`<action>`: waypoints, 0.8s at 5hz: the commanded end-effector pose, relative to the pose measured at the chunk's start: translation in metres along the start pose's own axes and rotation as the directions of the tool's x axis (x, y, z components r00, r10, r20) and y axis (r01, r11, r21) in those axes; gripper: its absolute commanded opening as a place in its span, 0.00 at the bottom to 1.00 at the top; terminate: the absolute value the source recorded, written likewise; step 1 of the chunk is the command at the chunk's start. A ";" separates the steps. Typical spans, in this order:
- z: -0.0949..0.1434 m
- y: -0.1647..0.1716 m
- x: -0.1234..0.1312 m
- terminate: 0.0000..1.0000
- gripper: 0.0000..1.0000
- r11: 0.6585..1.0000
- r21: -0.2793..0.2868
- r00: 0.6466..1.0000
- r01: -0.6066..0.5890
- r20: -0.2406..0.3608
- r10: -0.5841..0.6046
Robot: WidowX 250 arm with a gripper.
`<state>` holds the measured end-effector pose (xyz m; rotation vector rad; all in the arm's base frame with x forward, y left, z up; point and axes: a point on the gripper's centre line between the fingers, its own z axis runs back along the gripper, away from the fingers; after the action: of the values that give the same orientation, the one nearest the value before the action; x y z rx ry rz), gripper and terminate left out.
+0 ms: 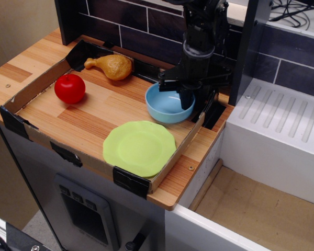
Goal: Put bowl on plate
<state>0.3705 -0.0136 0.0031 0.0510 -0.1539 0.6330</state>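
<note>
Bowl (167,106) first: the light blue bowl sits at the back right of the shallow cardboard-walled tray (21,97) on the wooden surface (13,70), and it looks about level, resting on the tray floor. My tool (187,97) is down on that right rim, with one finger (186,98) reaching into the bowl's hollow. I take it to be pinched on the rim, though the arm hides the outer finger, so I cannot be sure how tight the grip is.

The yellow-green plate (139,147) lies flat in the near right corner of the tray, just in front of the bowl and apart from it. A red apple (69,88) and a toy chicken drumstick (111,66) sit well off to the left, out of the path.

I judge this to be the lift step: grasp made, carry not yet begun. Next I need to raise the bowl clear, bring it forward and a little left over the plate's centre, level it, then lower and release. A one-sided rim grip could let the bowl swing or slip.
</note>
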 end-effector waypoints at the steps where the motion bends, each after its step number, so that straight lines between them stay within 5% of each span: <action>1: 0.026 0.005 0.008 0.00 0.00 0.998 -0.062 0.999 -0.002 0.037 0.004; 2: 0.054 0.012 0.004 0.00 0.00 0.995 -0.103 0.999 -0.008 0.037 0.012; 4: 0.074 0.037 -0.018 0.00 0.00 0.993 -0.116 0.998 0.039 0.051 -0.034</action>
<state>0.3158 -0.0048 0.0537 -0.0254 -0.1741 0.5847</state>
